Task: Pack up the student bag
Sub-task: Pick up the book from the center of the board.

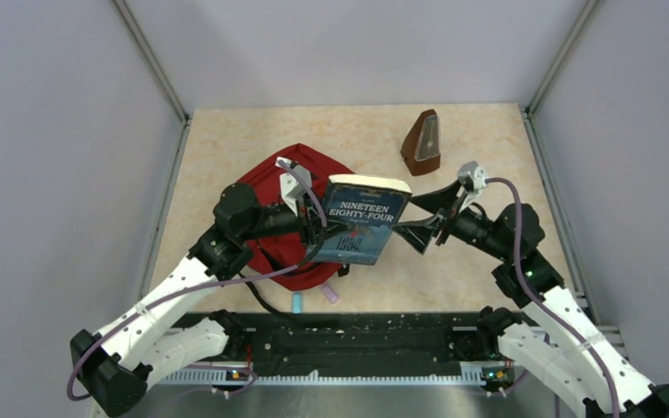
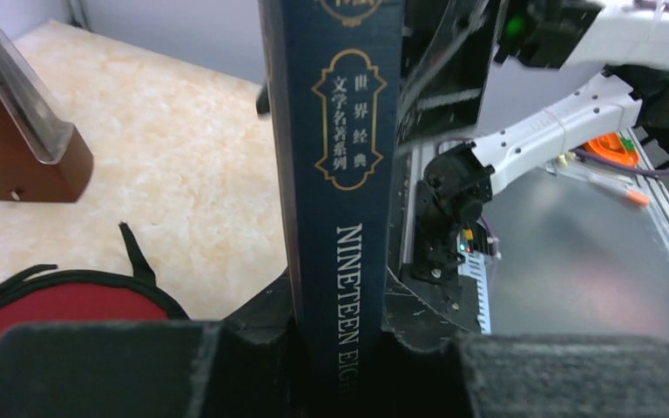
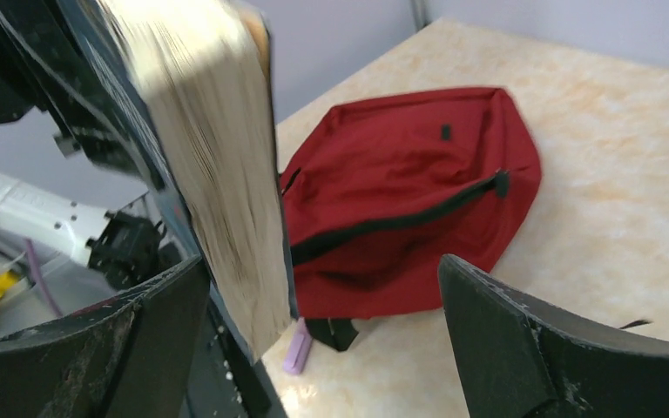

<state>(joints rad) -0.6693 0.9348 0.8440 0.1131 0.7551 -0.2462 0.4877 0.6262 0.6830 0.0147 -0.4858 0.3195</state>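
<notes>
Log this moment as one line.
left hand: shut on book spine | right hand: open, jaws either side of the page edge | student bag: lying on table | metronome: upright, apart

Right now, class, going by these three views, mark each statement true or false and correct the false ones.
1. The left jaws grip the book by its spine. True.
2. The right jaws are shut on the book. False: they stand wide open.
3. The book is inside the bag. False: it is held up in the air, outside the bag.
4. The metronome stands on the table, apart from the bag. True.
</notes>
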